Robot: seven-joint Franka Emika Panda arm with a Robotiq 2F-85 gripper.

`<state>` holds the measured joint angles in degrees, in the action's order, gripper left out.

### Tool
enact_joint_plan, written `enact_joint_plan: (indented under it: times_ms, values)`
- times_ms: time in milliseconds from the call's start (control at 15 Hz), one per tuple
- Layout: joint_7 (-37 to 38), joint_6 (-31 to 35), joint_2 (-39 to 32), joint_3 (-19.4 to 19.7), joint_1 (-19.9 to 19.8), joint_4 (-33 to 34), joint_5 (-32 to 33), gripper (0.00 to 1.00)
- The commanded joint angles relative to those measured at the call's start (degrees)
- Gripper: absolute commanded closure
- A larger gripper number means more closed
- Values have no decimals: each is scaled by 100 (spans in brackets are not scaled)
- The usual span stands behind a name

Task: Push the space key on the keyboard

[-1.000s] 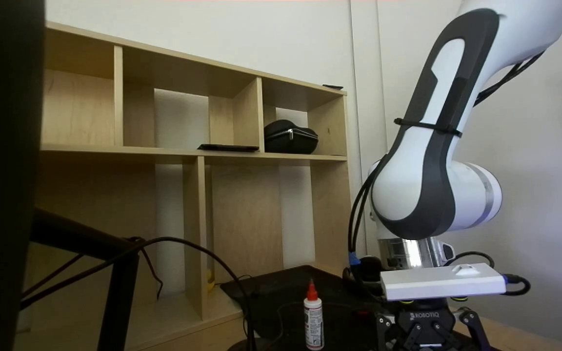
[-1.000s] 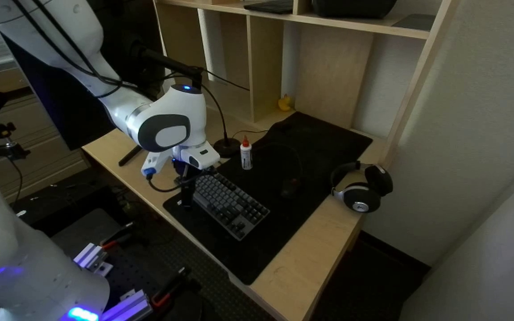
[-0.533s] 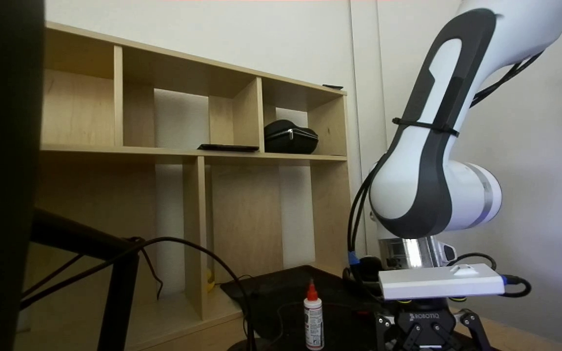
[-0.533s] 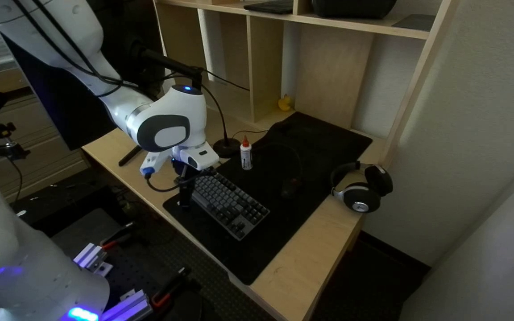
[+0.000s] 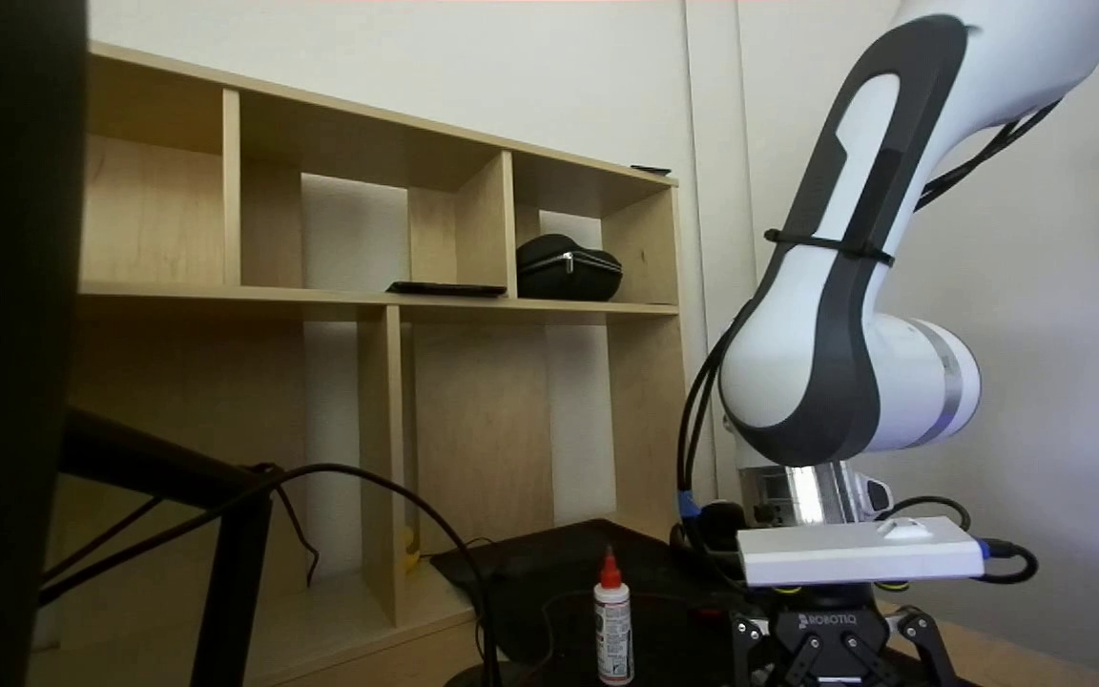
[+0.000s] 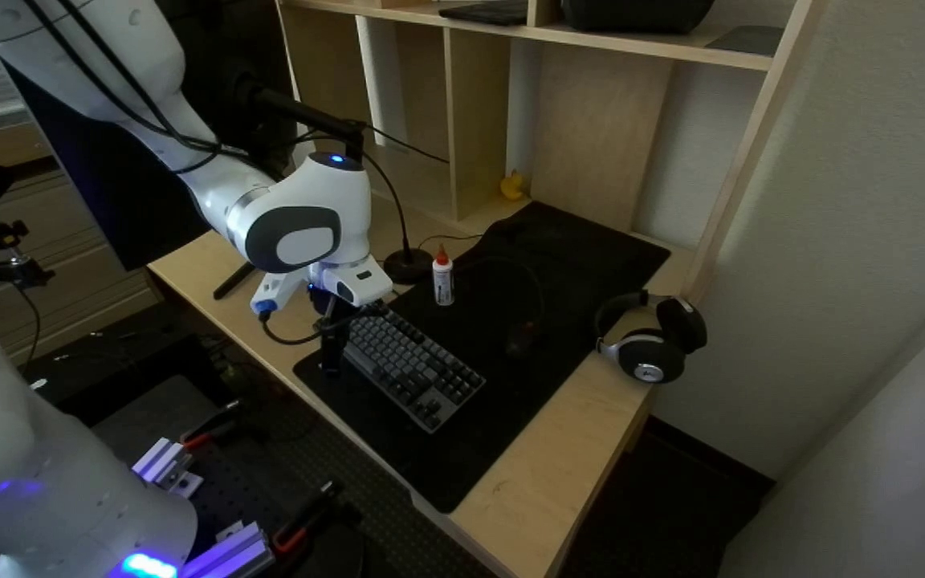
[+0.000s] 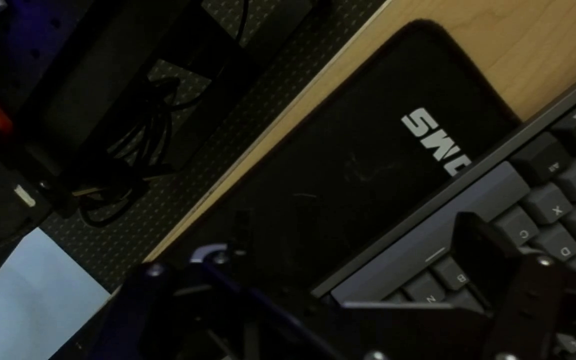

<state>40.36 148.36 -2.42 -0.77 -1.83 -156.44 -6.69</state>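
Keyboard [image 6: 414, 365] lies flat on the table [image 6: 539, 482], on the mat [image 6: 575, 289], toward the near left. It looks stiff and fairly light, and the mat should stop it sliding, so press rather than grip. The jaws stand wide apart in the wrist view, one seen against the mat, the other against the keyboard; whether either touches, I cannot tell. The space key [image 7: 420, 239] likely gives easily: push gently, straight down, mid-length.

a red-capped bottle [image 6: 443, 282] stands near the tool [image 7: 350, 227]; headphones [image 6: 645, 358] and a yellow duck [image 6: 512, 186] sit farther from it.
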Motion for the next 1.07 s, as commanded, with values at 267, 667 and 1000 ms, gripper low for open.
enact_joint_plan:
  times_ms: [267, 667, 1000]
  values:
    - [-104, -1489, 832, 269, -137, 286, -49, 0]
    - [-7, -1669, 951, 265, -166, 330, -6, 0]
    - [-158, -1710, 956, 287, -119, 328, -357, 0]
